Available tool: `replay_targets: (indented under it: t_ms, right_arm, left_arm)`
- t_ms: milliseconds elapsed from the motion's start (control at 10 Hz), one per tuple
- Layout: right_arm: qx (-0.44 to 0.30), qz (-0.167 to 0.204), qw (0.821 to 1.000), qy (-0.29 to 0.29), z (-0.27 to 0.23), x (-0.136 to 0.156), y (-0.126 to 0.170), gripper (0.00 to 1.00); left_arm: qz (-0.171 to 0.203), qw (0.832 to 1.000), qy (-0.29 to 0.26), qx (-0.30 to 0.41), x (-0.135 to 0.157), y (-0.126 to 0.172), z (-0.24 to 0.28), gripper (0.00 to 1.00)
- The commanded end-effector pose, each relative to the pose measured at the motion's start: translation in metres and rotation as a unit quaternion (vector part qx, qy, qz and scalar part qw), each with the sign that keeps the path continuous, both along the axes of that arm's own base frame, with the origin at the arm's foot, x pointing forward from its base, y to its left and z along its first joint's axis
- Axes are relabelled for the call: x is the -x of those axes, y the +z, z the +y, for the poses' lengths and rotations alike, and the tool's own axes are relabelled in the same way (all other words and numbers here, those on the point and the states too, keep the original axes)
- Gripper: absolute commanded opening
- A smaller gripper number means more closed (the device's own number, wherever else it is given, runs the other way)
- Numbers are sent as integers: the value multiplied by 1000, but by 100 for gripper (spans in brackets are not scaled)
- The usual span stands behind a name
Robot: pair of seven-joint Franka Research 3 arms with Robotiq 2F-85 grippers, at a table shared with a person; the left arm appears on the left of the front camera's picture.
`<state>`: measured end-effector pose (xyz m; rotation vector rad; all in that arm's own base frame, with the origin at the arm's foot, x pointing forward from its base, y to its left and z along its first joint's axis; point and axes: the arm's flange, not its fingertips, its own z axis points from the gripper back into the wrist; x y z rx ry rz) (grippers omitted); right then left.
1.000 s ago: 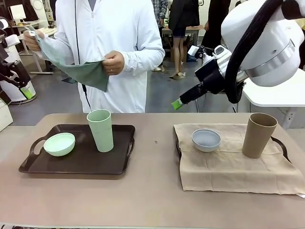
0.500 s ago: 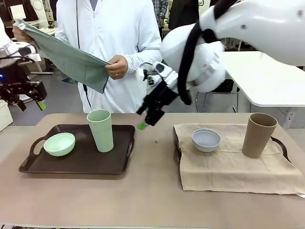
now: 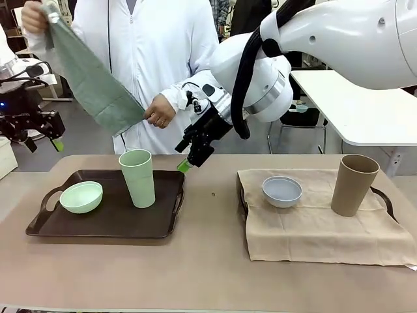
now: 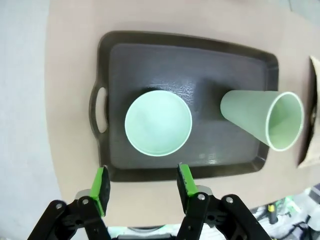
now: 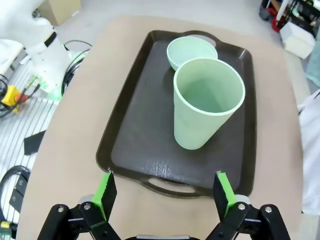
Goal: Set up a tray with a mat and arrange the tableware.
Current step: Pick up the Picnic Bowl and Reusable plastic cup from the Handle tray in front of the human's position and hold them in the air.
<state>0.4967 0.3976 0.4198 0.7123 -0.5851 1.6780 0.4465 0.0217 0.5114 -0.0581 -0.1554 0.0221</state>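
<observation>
Across the table's (image 3: pixel 208 274) left half lies a bare dark tray (image 3: pixel 104 225). It holds the mint bowl (image 3: pixel 81 197) and, just beside it, the upright mint cup (image 3: pixel 137 178). On the right half a beige mat (image 3: pixel 313 228) is draped over a second tray (image 3: pixel 386 199) (its handles peek out at the sides). The grey bowl (image 3: pixel 282 191) and the brown cup (image 3: pixel 352 184) stand on the mat, apart from each other.

The right gripper (image 3: pixel 186 163) hangs above the dark tray's far right corner, near the mint cup. The front view catches it side-on, so the gap between its fingers cannot be read there. Its wrist view settles it: the fingers (image 5: pixel 106 192) are spread wide with nothing between them, and the cup and then the bowl lie beyond them.

The left gripper (image 3: pixel 42 143) is raised at the front view's left edge. Its wrist view looks straight down on the dark tray, and its fingers (image 4: pixel 185 181) are parted, less widely, and empty. In that view the bowl lies just past the gap and the cup is off to one side.

From the front, a person at the far side holds a green cloth (image 3: pixel 91 85) up with both hands, one hand (image 3: pixel 36 16) high. The other hand (image 3: pixel 158 111) is low, close to the right gripper.
</observation>
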Motion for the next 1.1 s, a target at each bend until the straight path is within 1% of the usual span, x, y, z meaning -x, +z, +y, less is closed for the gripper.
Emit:
replay_targets:
  t_ms: [0,100,200,300,400,500,600,700,800,900,1000]
  right_arm:
    - [-30,61,998,-14,20,-21,-32,100]
    - [-32,82,996,4,31,-27,-53,100]
    - [-36,94,995,11,39,-31,-67,100]
    - [-36,110,993,12,45,-34,-78,100]
    - [-51,118,992,18,50,-36,-85,100]
    - [-88,110,989,37,51,-35,-86,100]
    - [-85,81,993,3,42,-28,-76,100]
    - [-47,111,993,22,52,-31,-97,100]
    - [-47,111,993,22,52,-31,-97,100]
    - [-61,105,992,18,53,-34,-88,100]
    - [-50,117,992,-1,59,-44,-98,100]
  left_arm:
    - [5,1000,-13,8,-14,-26,-4,70]
    - [39,999,-24,16,-17,-42,-2,70]
    - [63,997,-39,29,-19,-51,3,70]
    - [74,994,-62,50,-21,-62,6,70]
    - [77,991,-94,59,-23,-75,5,70]
    - [70,988,-116,71,-25,-84,-1,70]
    - [70,995,-60,36,-20,-75,1,70]
    - [70,995,-60,36,-20,-75,1,70]
    - [70,995,-60,36,-20,-75,1,70]
    - [74,993,-81,49,-23,-84,0,70]
    - [69,993,-82,40,-28,-91,-4,70]
